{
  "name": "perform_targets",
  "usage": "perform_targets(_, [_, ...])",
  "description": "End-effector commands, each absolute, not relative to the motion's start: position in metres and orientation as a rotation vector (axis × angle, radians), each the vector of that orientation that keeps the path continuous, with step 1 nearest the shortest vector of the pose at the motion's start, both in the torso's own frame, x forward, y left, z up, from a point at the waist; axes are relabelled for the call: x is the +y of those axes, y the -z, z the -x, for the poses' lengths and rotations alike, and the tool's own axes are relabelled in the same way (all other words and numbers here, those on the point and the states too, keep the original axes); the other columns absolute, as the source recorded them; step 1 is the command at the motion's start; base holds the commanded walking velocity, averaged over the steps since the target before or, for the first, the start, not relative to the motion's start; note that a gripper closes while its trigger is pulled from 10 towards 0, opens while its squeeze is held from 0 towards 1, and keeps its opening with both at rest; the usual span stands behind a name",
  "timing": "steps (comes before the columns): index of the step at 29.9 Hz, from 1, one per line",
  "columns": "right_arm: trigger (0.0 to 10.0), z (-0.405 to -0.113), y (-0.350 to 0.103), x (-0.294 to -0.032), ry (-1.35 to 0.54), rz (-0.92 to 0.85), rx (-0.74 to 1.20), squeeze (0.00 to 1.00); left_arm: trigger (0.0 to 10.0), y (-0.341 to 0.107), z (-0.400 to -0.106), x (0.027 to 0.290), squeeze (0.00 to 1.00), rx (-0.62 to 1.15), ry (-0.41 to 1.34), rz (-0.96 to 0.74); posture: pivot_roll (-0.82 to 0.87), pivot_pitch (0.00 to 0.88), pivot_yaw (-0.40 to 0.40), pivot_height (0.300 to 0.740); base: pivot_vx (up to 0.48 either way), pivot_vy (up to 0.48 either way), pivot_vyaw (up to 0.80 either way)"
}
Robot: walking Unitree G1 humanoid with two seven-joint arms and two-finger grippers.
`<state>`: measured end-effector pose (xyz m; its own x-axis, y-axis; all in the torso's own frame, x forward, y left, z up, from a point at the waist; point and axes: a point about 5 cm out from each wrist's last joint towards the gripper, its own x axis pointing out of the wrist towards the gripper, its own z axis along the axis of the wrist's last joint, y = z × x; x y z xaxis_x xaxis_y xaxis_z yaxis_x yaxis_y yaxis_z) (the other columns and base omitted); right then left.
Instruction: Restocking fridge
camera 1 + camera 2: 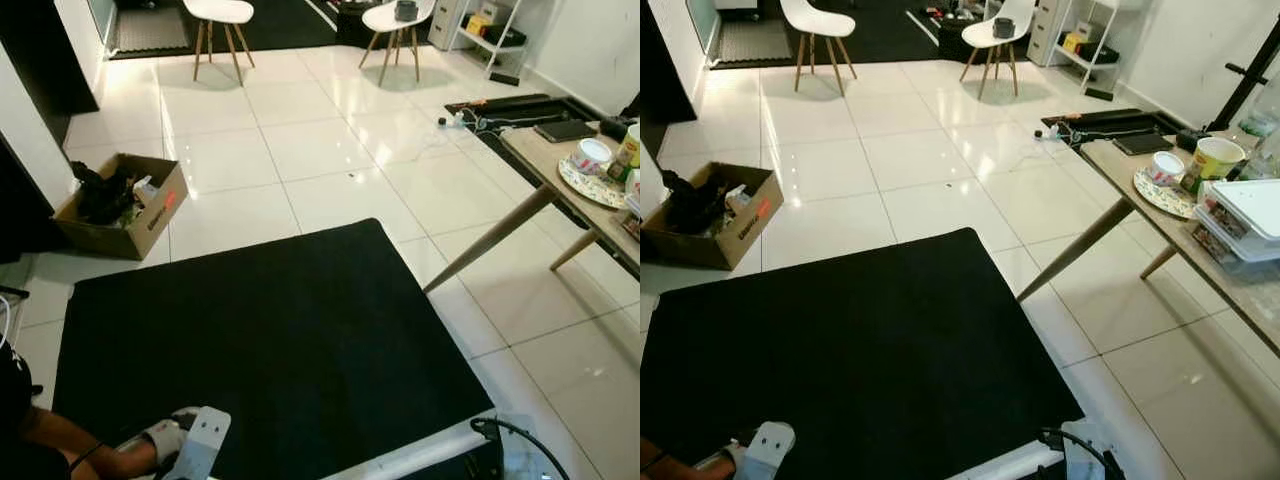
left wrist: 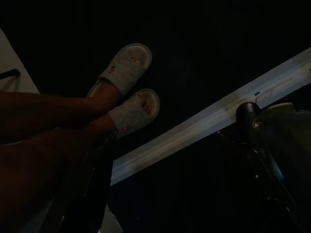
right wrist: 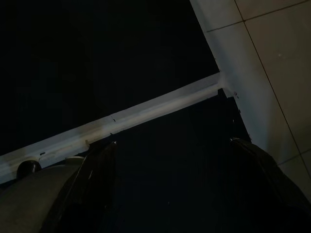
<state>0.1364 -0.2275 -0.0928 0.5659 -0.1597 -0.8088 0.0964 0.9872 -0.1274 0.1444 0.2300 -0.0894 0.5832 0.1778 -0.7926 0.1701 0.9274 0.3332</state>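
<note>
Here a black mat [image 1: 260, 340] covers the white tiled floor [image 1: 300, 150], with an open cardboard box [image 1: 125, 205] at its far left corner. On the right a wooden tabletop [image 1: 1200, 240] carries a plate [image 1: 1160, 193], a cup [image 1: 1164, 165], a yellow tub [image 1: 1212, 160] and a white container [image 1: 1250, 215]. A person's slippered feet [image 2: 129, 92] rest on the mat. The right pincer [image 3: 175, 174] hangs idle with fingers spread; the left pincer's [image 2: 82, 194] state I cannot tell in the dark.
</note>
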Motion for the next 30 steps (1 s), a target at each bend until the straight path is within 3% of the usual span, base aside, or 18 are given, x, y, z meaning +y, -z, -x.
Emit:
perform_targets(1, [10.0, -0.134, 0.0927, -0.2321, 0.169, 0.072, 0.964, 0.0, 10.0, 0.0919, -0.1405, 0.2264, 0.0, 0.972, 0.009, -0.396, -0.04, 0.009, -0.055, 0.74, 0.0, 0.0, -0.56])
perform_targets(30, [10.0, -0.1326, 0.0934, -0.2324, 0.179, 0.063, 0.973, 0.0, 10.0, 0.0925, -0.1391, 0.2266, 0.0, 0.979, 0.011, -0.407, -0.04, 0.011, -0.053, 0.74, 0.0, 0.0, -0.77])
